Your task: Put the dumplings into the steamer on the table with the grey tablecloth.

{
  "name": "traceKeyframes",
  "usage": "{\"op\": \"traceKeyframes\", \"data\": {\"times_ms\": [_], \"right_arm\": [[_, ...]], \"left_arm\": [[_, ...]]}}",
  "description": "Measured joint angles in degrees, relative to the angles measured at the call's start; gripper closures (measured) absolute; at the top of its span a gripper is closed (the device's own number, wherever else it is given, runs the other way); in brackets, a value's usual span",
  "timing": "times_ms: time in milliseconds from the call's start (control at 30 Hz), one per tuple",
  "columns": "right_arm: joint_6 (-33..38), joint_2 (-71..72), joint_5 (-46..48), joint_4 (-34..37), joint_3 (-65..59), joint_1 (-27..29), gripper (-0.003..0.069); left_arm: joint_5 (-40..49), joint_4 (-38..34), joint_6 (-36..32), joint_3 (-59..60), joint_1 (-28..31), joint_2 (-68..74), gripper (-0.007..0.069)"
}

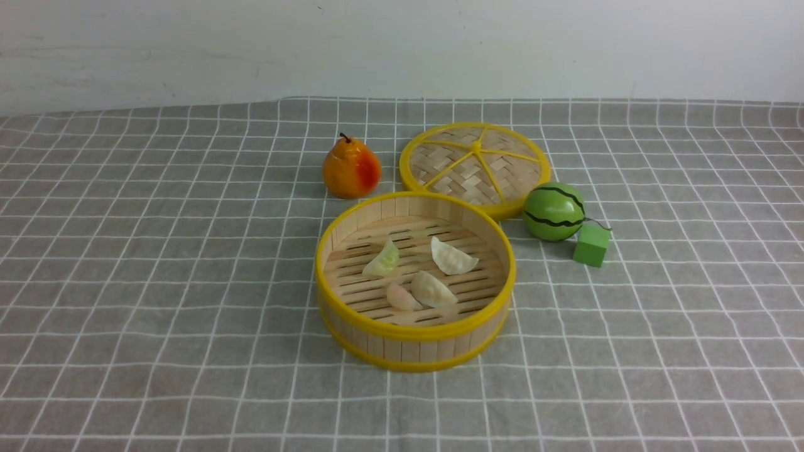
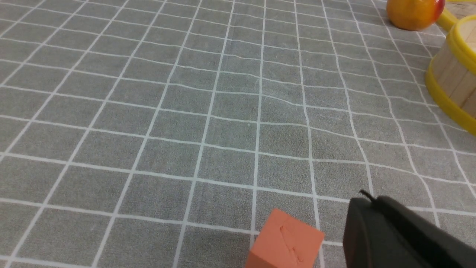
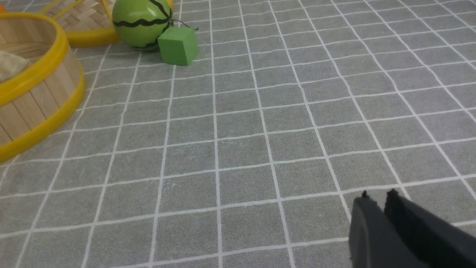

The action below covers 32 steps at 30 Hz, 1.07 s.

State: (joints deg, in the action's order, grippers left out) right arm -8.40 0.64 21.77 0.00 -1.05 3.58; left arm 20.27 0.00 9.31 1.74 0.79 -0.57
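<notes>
The steamer (image 1: 408, 348) stands in the middle of the grey tablecloth (image 1: 157, 251). All the dumplings lie on its slatted floor: a pale green one (image 1: 383, 260), a cream one (image 1: 452, 257), a second cream one (image 1: 432, 289) and a pinkish one (image 1: 402, 297) touching it. Neither arm shows in the front view. My left gripper (image 2: 368, 199) is shut and empty, low over bare cloth, with the steamer (image 2: 452, 80) well away from it. My right gripper (image 3: 377, 195) is shut and empty over bare cloth, far from the steamer (image 3: 33, 100).
The flat woven lid (image 1: 474, 166) lies behind the steamer. A toy pear (image 1: 351, 168) stands behind it on the left, a toy watermelon (image 1: 554, 211) and a green cube (image 1: 591, 245) on the right. An orange cube (image 2: 284, 243) sits beside my left gripper.
</notes>
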Motion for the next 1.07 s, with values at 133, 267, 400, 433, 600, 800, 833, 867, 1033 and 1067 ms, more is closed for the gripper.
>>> {"op": "traceKeyframes", "data": {"times_ms": [133, 267, 400, 433, 600, 800, 833, 867, 1033, 1067], "right_arm": [[0.0, 0.0, 0.0, 0.0, 0.0, 0.0, 0.0589], [0.0, 0.0, 0.0, 0.0, 0.0, 0.0, 0.0583], [0.0, 0.0, 0.0, 0.0, 0.0, 0.0, 0.0579], [0.0, 0.0, 0.0, 0.0, 0.0, 0.0, 0.0577], [0.0, 0.0, 0.0, 0.0, 0.0, 0.0, 0.0569], [0.0, 0.0, 0.0, 0.0, 0.0, 0.0, 0.0562], [0.0, 0.0, 0.0, 0.0, 0.0, 0.0, 0.0561], [0.0, 0.0, 0.0, 0.0, 0.0, 0.0, 0.0561], [0.0, 0.0, 0.0, 0.0, 0.0, 0.0, 0.0554], [0.0, 0.0, 0.0, 0.0, 0.0, 0.0, 0.0553]], "left_arm": [[0.0, 0.0, 0.0, 0.0, 0.0, 0.0, 0.0638], [0.0, 0.0, 0.0, 0.0, 0.0, 0.0, 0.0638], [0.0, 0.0, 0.0, 0.0, 0.0, 0.0, 0.0638], [0.0, 0.0, 0.0, 0.0, 0.0, 0.0, 0.0638], [0.0, 0.0, 0.0, 0.0, 0.0, 0.0, 0.0638], [0.0, 0.0, 0.0, 0.0, 0.0, 0.0, 0.0636], [0.0, 0.0, 0.0, 0.0, 0.0, 0.0, 0.0635], [0.0, 0.0, 0.0, 0.0, 0.0, 0.0, 0.0635], [0.0, 0.0, 0.0, 0.0, 0.0, 0.0, 0.063], [0.04, 0.0, 0.0, 0.0, 0.0, 0.0, 0.0629]]}}
